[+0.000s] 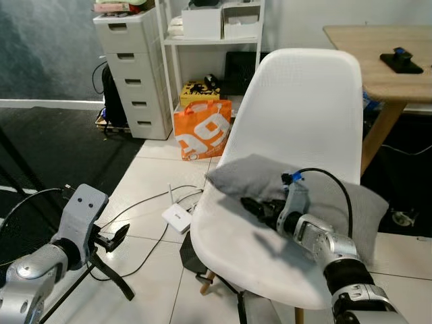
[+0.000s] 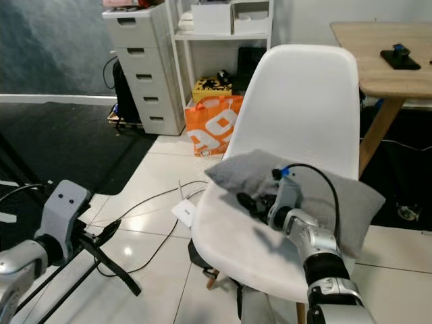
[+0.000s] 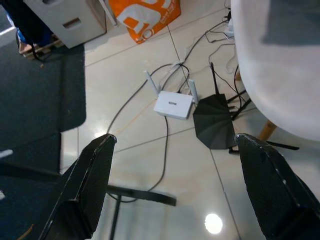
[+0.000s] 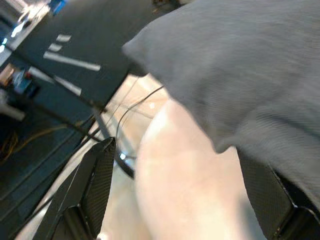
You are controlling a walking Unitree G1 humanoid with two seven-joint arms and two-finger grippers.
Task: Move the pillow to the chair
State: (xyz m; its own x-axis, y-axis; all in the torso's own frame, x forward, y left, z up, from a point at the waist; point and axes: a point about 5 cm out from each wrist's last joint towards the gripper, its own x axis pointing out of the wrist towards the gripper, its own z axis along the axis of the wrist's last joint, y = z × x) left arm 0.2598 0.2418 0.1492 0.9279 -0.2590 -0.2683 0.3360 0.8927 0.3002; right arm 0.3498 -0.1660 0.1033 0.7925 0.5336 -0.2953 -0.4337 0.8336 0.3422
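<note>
White floor tiles [image 1: 152, 182] carry a router [image 1: 177, 217] and loose cables beside a white chair [image 1: 297, 115]. On the chair's seat lies the grey pillow [image 1: 253, 177], leaning against the backrest. The right gripper [image 1: 260, 206] hovers just over the seat at the pillow's near edge, its jaws spread with nothing between them. The left gripper [image 1: 116, 237] hangs low at the left over the floor, jaws spread wide and empty. Far left stand a drawer unit [image 1: 131, 71] and an orange bag [image 1: 202, 128]; a wooden surface [image 1: 378, 57] stands far right.
</note>
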